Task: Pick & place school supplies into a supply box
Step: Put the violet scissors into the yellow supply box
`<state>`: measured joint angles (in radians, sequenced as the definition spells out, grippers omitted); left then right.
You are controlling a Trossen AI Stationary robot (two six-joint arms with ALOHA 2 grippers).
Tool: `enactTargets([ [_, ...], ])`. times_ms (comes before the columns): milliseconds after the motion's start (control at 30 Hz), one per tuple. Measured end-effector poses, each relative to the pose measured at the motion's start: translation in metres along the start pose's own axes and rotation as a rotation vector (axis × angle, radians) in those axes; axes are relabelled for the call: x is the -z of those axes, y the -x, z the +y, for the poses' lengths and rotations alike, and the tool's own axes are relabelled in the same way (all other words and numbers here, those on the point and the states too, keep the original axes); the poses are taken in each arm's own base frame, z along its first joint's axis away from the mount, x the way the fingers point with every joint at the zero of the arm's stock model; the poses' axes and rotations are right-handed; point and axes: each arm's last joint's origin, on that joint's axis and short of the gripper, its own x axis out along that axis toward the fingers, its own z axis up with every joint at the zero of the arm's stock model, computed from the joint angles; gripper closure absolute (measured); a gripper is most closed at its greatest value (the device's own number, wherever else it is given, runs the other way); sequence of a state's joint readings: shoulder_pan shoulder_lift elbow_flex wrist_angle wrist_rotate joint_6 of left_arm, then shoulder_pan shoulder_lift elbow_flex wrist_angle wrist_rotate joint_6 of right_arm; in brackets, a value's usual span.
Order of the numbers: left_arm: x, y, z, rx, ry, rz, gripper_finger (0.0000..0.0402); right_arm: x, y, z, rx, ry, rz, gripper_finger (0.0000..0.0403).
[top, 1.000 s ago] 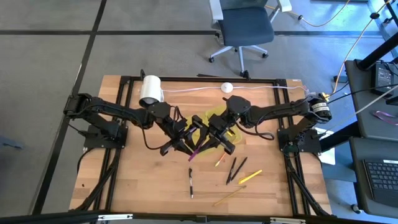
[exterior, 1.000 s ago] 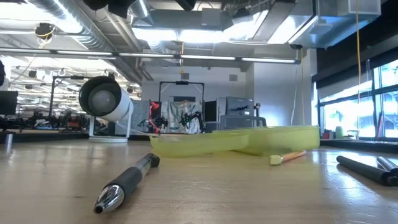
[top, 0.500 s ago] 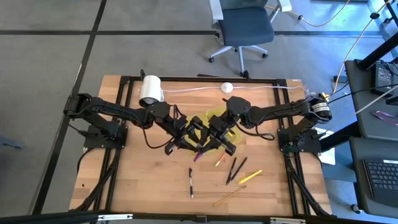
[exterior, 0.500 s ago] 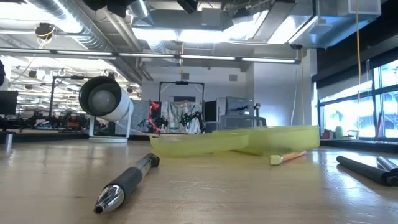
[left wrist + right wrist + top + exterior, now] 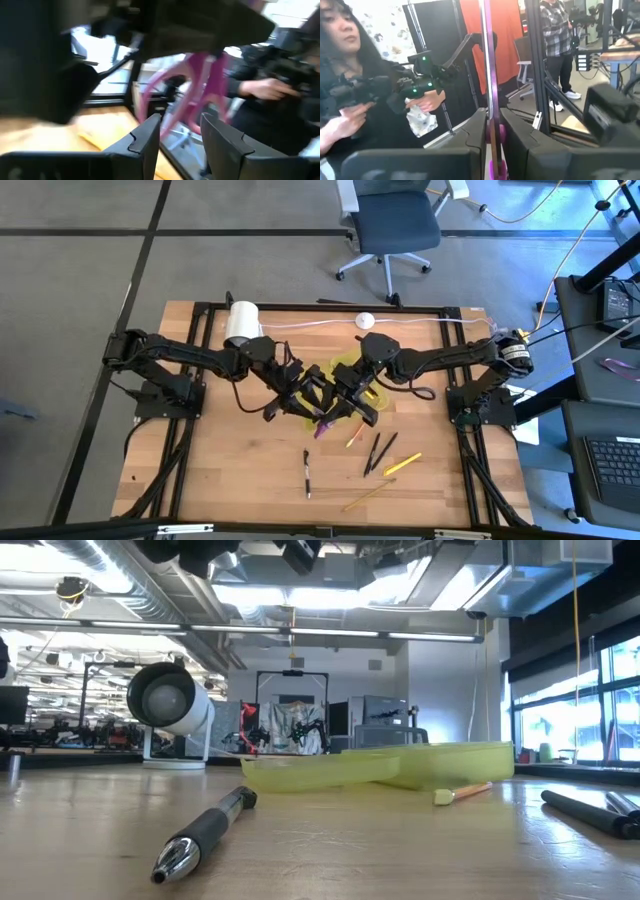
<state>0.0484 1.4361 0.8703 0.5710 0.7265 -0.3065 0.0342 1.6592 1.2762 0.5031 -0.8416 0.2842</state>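
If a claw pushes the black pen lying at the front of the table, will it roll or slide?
The black pen looks round and slim, so it probably rolls when pushed sideways. Its chrome tip seems smooth, likely slippery. It looks stiff, unlikely to bend.

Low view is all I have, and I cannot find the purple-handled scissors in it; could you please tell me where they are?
Observer: The purple-handled metal scissors are held up above the table's middle, between both hands, beside the shallow translucent yellow-green plastic tray.
Operator: Thank you. Which hand has them?
Observer: The right hand is shut on them; its wrist view shows a thin edge of them pinched between its fingers.
Operator: And the left one?
Observer: The left hand has its fingers apart, with the handle loops showing just beyond the gap.
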Motion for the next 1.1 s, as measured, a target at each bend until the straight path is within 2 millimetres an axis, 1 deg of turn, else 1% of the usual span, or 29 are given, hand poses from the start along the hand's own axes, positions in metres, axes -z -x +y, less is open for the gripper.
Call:
enactTargets([
  [167,-0.001,0.004,0.002,0.048,-0.012,0.014,0.0268,0.002,0.0,0.0,-0.013,-0.023,0.022,0.0356],
  [333,-0.002,0.011,0.008,0.075,0.02,0.029,0.0268,0.004,0.0,0.0,-0.01,-0.038,0.036,0.0356],
  [433,-0.002,0.013,0.012,0.053,0.039,0.035,0.0268,0.004,0.006,0.001,0.008,-0.082,0.077,0.0356],
  [533,0.001,0.016,0.017,-0.026,0.07,0.051,0.0273,0.0,0.016,0.008,0.04,-0.108,0.135,0.0356],
  [633,0.005,0.019,0.018,-0.146,0.082,0.086,0.0279,-0.003,0.03,0.015,0.146,-0.133,0.207,0.0356],
  [700,0.009,0.021,0.016,-0.253,0.082,0.126,0.0284,-0.004,0.039,0.022,0.233,-0.133,0.254,0.0356],
  [833,0.013,0.025,0.005,-0.497,0.058,0.198,0.0293,-0.005,0.058,0.032,0.38,-0.164,0.354,0.0356],
  [933,0.016,0.025,-0.005,-0.635,0.061,0.233,0.0295,-0.001,0.069,0.033,0.459,-0.224,0.427,0.0355],
  [1033,0.02,0.023,-0.013,-0.709,0.096,0.239,0.0294,0.007,0.08,0.03,0.511,-0.285,0.489,0.0355],
  [1100,0.024,0.02,-0.018,-0.748,0.115,0.255,0.0293,0.017,0.087,0.026,0.532,-0.32,0.519,0.0355],
])
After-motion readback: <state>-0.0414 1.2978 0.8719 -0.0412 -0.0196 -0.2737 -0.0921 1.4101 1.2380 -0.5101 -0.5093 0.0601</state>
